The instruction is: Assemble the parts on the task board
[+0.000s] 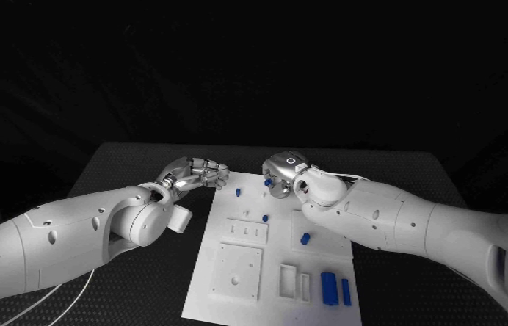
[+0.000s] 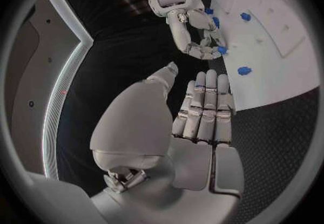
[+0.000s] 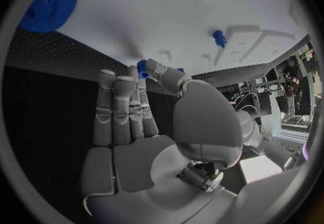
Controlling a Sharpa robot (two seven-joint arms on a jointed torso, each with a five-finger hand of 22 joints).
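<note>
Item 1, task board (image 1: 241,267): I log a white, flat, matte plate lying on the black textured bench (image 1: 127,164), with rectangular recesses cut into it. All places below are relative to this board.

Item 2, parts: small blue pieces of smooth plastic. Two long blue bars (image 1: 328,288) lie at the board's near right corner; a short peg (image 1: 305,238) sits mid-right; another small peg (image 1: 239,192) stands near the far edge. A toothed blue gear (image 3: 48,0) shows in the right wrist view, on the board by its edge.

Item 3, right hand (image 1: 288,176): at the middle of the board's far edge, silver metal. I see its fingers (image 3: 152,67) pinching a small blue piece (image 3: 142,68) at the tips, just above the board.

Item 4, left hand (image 1: 196,173): just beyond the board's far left edge, fingers (image 2: 206,106) partly curled and pressed together, holding nothing.

Progress, as I judge it: early. Most recesses look unfilled, the bars lie loose, and the pinched piece is not yet seated.
</note>
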